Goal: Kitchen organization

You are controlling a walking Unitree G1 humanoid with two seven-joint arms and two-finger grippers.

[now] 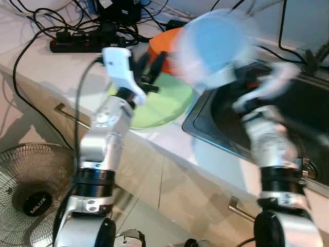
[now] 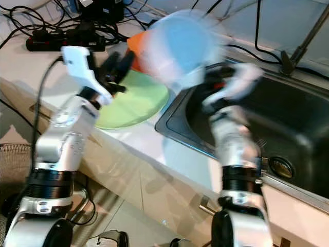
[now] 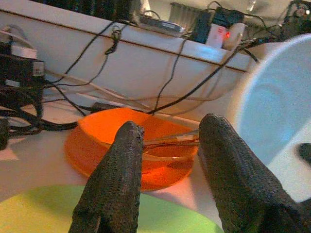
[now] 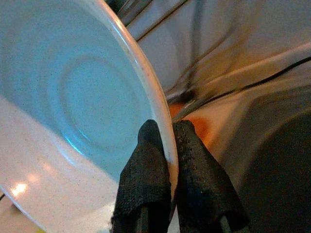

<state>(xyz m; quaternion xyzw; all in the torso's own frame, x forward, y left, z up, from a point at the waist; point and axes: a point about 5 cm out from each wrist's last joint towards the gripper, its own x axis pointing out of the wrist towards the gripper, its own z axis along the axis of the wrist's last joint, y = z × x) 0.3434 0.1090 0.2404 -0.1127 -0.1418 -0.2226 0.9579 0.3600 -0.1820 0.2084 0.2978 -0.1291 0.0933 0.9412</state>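
Observation:
My right gripper (image 4: 163, 145) is shut on the rim of a white and light blue bowl (image 1: 216, 43), holding it up, blurred, above the sink's left edge. An orange bowl (image 3: 131, 141) sits on the counter behind a flat green plate (image 1: 164, 103). My left gripper (image 3: 170, 145) hovers open over the green plate, its fingers pointing at the orange bowl, with nothing between them. The blue bowl (image 3: 282, 107) stands close beside the orange bowl, and hides part of it in the head views.
A dark steel sink (image 2: 288, 134) with a drain lies to the right. A black power strip (image 1: 82, 43) and tangled cables cover the counter's back. A floor fan (image 1: 31, 190) stands below left. Cabinet fronts with handles run under the counter edge.

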